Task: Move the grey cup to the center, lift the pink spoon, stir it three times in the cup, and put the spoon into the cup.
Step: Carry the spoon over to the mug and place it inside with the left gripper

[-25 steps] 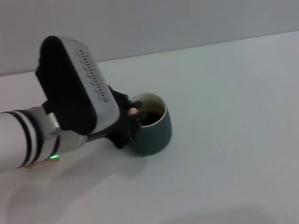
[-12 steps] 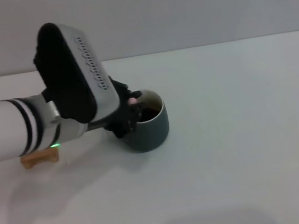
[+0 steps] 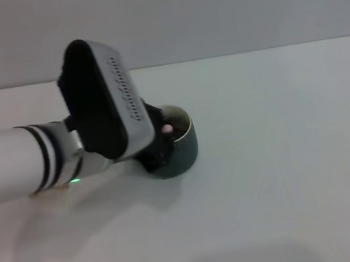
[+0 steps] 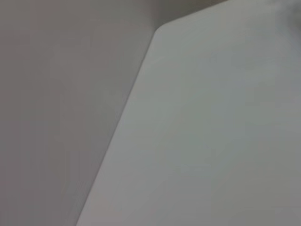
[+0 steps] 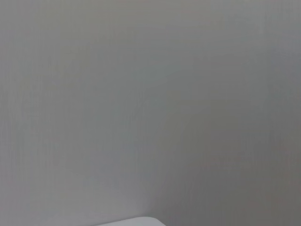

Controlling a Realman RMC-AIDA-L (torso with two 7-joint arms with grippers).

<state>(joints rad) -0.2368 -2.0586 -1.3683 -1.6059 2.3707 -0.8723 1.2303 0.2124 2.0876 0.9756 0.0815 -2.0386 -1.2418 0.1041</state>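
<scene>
Pink spoon (image 3: pixel 167 129), clamped in left pincer (image 3: pixel 160 135), dips into grey cup (image 3: pixel 176 145) mid-surface (image 3: pixel 283 155), seemingly for stirring; right pincer unseen.

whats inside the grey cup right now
The rounded dark blue-grey mug shows a cream inner wall and a pale pink spoon handle tip at its mouth. The left gripper covers part of the opening, hiding the spoon's bowl, but some dark brown liquid shows.
</scene>
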